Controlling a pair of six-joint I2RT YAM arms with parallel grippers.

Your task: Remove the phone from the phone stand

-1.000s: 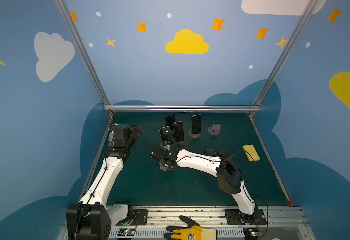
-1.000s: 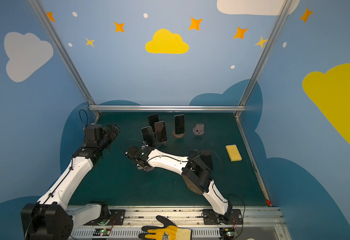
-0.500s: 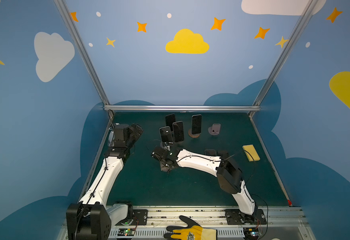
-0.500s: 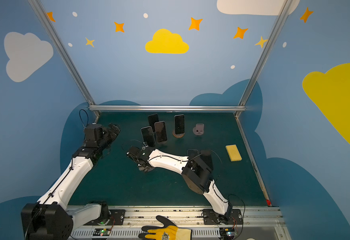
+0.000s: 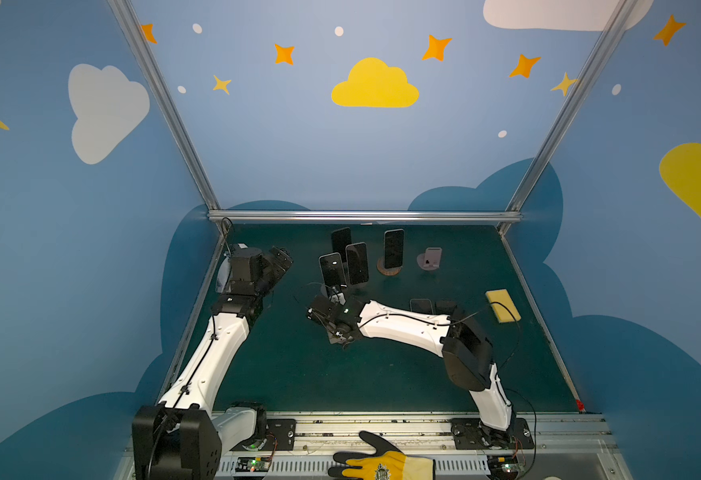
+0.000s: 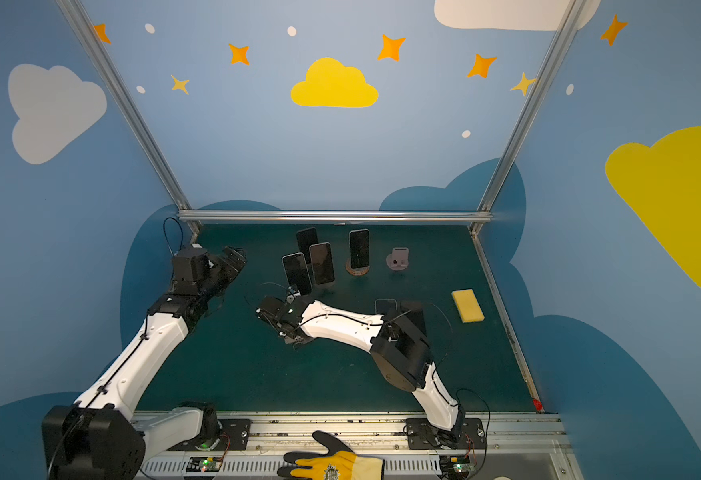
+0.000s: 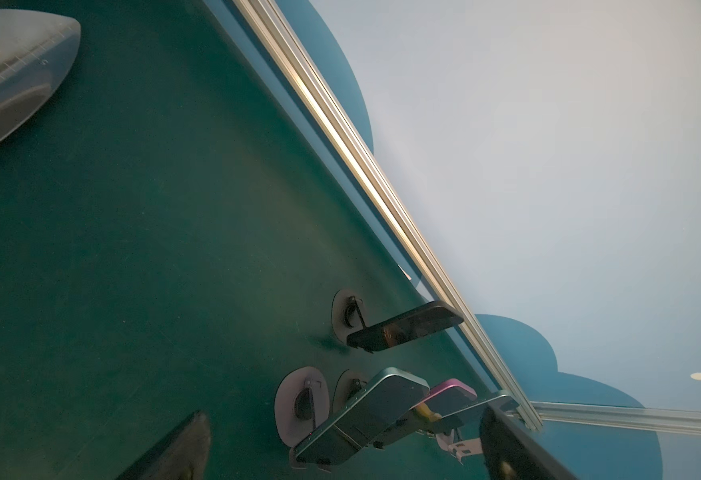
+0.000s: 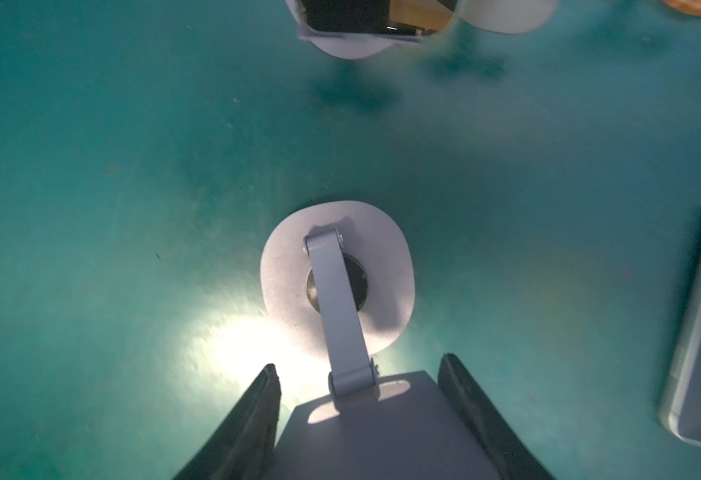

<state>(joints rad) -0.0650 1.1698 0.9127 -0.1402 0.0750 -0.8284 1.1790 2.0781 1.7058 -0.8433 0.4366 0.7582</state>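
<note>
The right gripper (image 8: 360,365) is seen clamped on the grey plate (image 8: 382,440) hinged to the stand (image 8: 290,270) just ahead. The phone (image 5: 332,270) is caught in both top views and partly in the right wrist view, upright just beyond the fingertips (image 8: 257,415); other phones (image 5: 357,264) are crowded behind it. The left gripper (image 7: 342,415) is held spread, well off.

I can read no word, brand or number anywhere around me. The yellow glove (image 5: 382,467), well behind my left end effector (image 5: 281,259) near the arm bases, carries a dark round emblem too small to make out. The shiny curved metal blade just beside that end effector shows fine tick marks without legible figures.
</note>
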